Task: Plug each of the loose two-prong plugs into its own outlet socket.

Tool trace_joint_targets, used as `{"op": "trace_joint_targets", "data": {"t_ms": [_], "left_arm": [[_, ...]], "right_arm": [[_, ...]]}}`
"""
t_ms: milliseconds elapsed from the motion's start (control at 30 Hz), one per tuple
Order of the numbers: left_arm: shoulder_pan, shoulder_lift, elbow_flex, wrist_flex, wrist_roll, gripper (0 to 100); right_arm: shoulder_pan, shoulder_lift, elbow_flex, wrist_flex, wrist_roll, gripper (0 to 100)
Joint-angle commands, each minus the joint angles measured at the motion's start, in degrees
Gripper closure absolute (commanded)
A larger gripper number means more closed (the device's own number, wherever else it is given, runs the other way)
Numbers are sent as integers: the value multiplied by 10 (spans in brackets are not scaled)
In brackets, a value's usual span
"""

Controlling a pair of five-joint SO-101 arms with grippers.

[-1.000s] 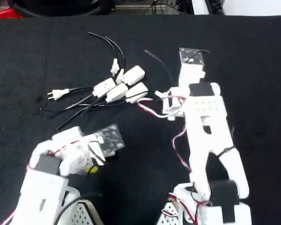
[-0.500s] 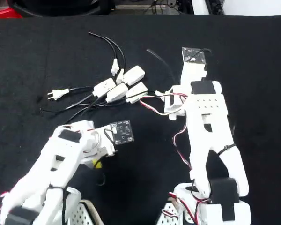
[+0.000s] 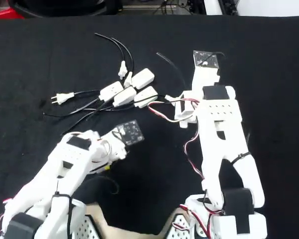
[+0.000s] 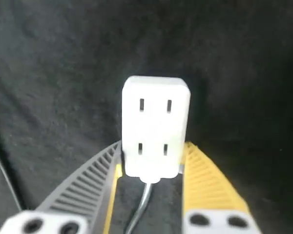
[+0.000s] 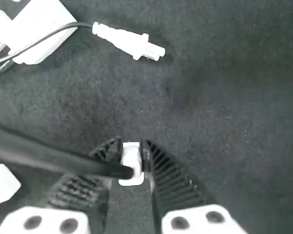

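Note:
My left gripper [image 4: 154, 147] is shut on a white outlet socket [image 4: 155, 117] with its slots facing the camera and its cable running back between the grey and yellow fingers. In the high view the left arm [image 3: 77, 154] lies just below a cluster of white outlet sockets [image 3: 129, 89]. My right gripper [image 5: 132, 163] is shut on a small white plug [image 5: 131, 165] whose black cable [image 5: 49, 158] leads off sideways. A loose two-prong plug [image 5: 129, 41] lies on the cloth ahead of it, also seen in the high view as the loose plug [image 3: 122, 70]. Another two-prong plug [image 3: 60, 99] lies far left.
Black cables [image 3: 114, 47] fan out from the socket cluster over the black cloth. The right arm [image 3: 219, 119] stretches up the right side, its red and white wires [image 3: 162, 117] hanging near the cluster. One socket's corner [image 5: 36, 22] lies close to the right gripper.
The left arm has swung down and forward toward the socket cluster, and its wrist has turned. The right arm shifted slightly to the right early on and has since kept still.

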Motion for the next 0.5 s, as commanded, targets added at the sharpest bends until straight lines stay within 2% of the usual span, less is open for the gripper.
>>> {"op": "trace_joint_targets", "data": {"t_ms": [0, 133, 233, 367, 467], "left_arm": [[14, 1, -87, 65, 60, 952], [9, 1, -160, 146, 105, 952], [13, 6, -188, 146, 113, 952], [14, 8, -143, 24, 114, 949], [14, 8, -78, -72, 114, 891]], "right_arm": [[4, -2, -36, 1, -4, 987], [5, -2, -36, 2, -4, 987], [6, -2, -36, 3, -4, 987], [7, -2, -36, 4, -4, 987], [7, -3, -36, 4, -4, 987]]}}
